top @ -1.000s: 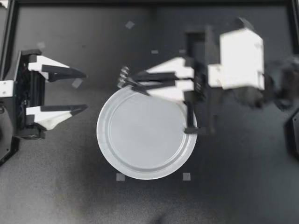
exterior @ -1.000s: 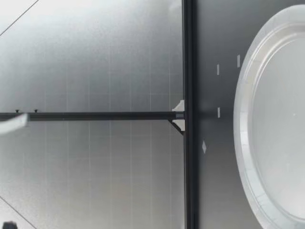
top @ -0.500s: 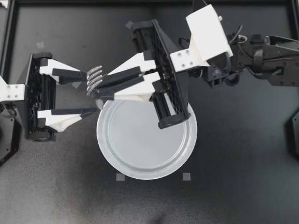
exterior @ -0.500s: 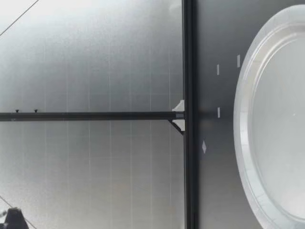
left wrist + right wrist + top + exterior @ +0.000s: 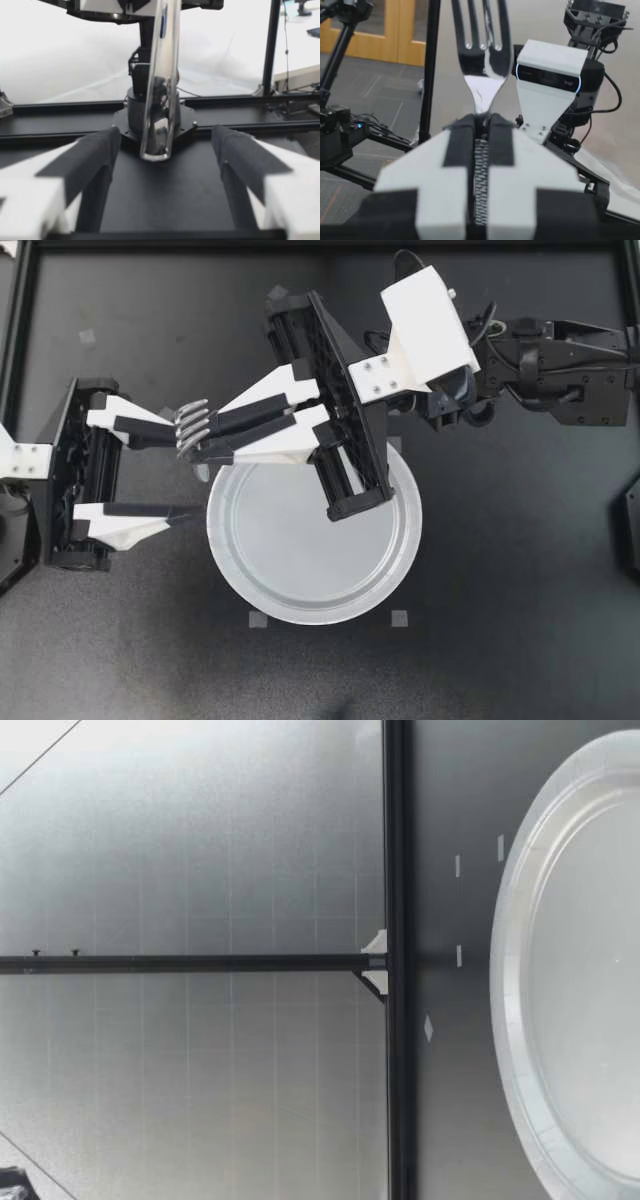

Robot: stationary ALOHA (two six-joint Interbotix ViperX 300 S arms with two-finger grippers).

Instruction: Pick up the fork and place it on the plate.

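My right gripper (image 5: 205, 440) reaches in over the table's left half, above the upper left rim of the white plate (image 5: 300, 614), and is shut on the metal fork (image 5: 190, 426). The fork's tines stick out past its fingertips. In the right wrist view the gripper (image 5: 481, 122) clamps the fork (image 5: 481, 55) at its neck. My left gripper (image 5: 190, 472) stands open around the handle end. In the left wrist view the fork (image 5: 160, 95) hangs between the left fingers (image 5: 95, 155) with a gap on each side. The low view shows the plate (image 5: 520, 920).
Small grey tape marks (image 5: 258, 619) lie on the dark table below the plate and near the back. A black frame rail (image 5: 320, 245) runs along the far edge. It also shows in the low view as a rail (image 5: 396, 960) behind the plate.
My right arm has swung the fork left, from above the plate's rim to between the left fingers. My left gripper has come forward and narrowed a little.
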